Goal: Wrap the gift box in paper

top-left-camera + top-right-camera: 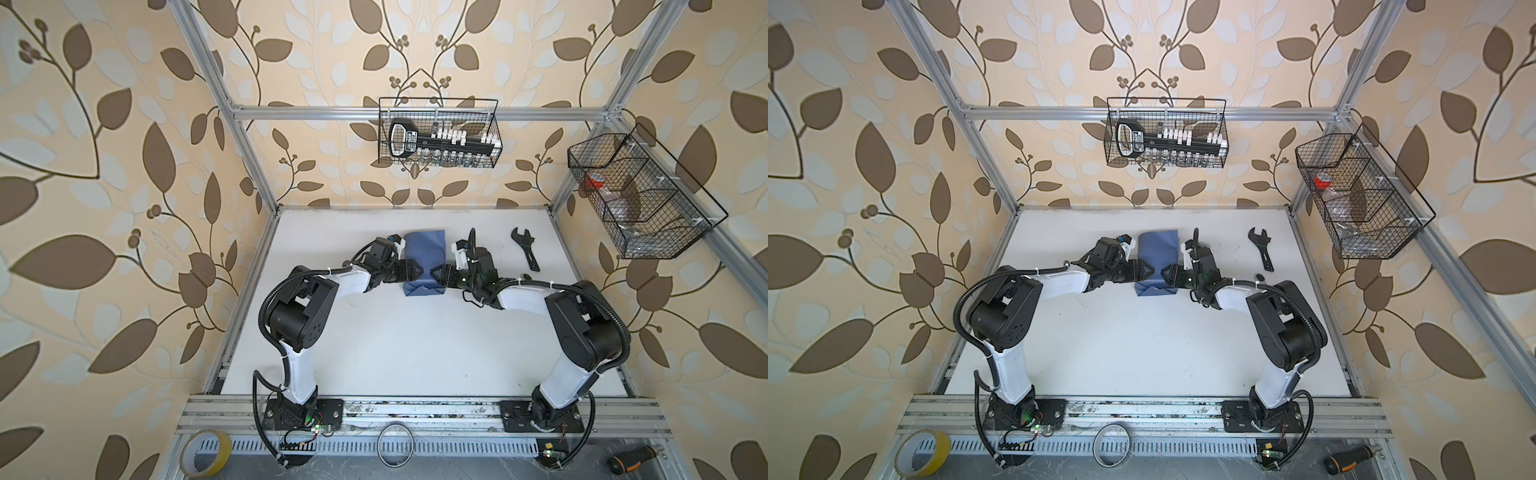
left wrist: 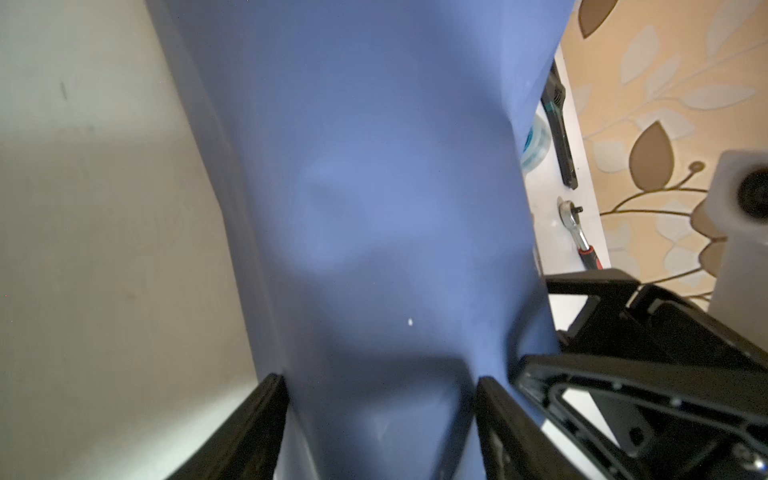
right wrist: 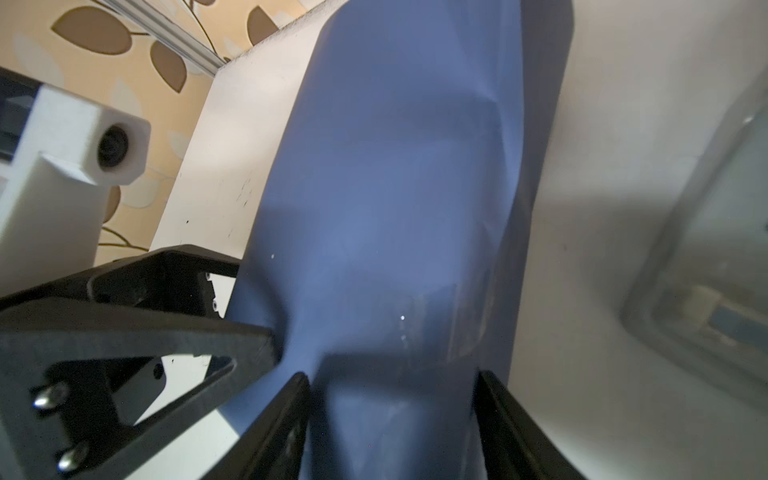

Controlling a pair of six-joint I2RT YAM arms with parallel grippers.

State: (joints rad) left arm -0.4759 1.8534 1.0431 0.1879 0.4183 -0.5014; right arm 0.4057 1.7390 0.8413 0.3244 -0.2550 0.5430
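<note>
Gripping folded paper (image 1: 424,251) from opposite sides: left claw (image 1: 419,269), right claw (image 1: 434,272).

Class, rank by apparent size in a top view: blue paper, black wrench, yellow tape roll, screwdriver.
1. blue paper
2. yellow tape roll, nearly as big; unsure
3. black wrench and screwdriver look alike; unranked

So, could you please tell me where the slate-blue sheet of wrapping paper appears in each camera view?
Top view: slate-blue paper mid-table, between left pincer and right pincer.
Top view: same spot, between both pincers.
Left wrist: fills the centre, beyond the left pincer's tips.
Right wrist: fills the centre likewise.
Shared landmark: the white tabletop around the paper.
</note>
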